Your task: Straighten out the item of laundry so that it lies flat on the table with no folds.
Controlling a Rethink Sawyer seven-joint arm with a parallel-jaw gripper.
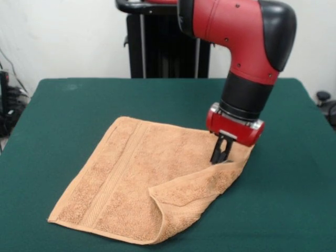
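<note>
Towel (pixel 131 178) on tabletop (pixel 63 105), near corner folded over; no label visible; fingers (pixel 222 149) closed, pressed into towel's right edge

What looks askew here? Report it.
The orange-tan terry-cloth towel is not flat: its corner nearest the camera is folded back over itself. The red and black gripper sits at the towel's right edge on the dark green felt table.

A red and black robot arm (pixel 236 31) enters from the top of the frame and bends downward at a rounded elbow joint. Its black wrist (pixel 245 94) ends in a red collar. Below hangs the black gripper (pixel 221 157), pointing down at a slant, its two thin fingers (pixel 216 152) drawn close together.
</note>
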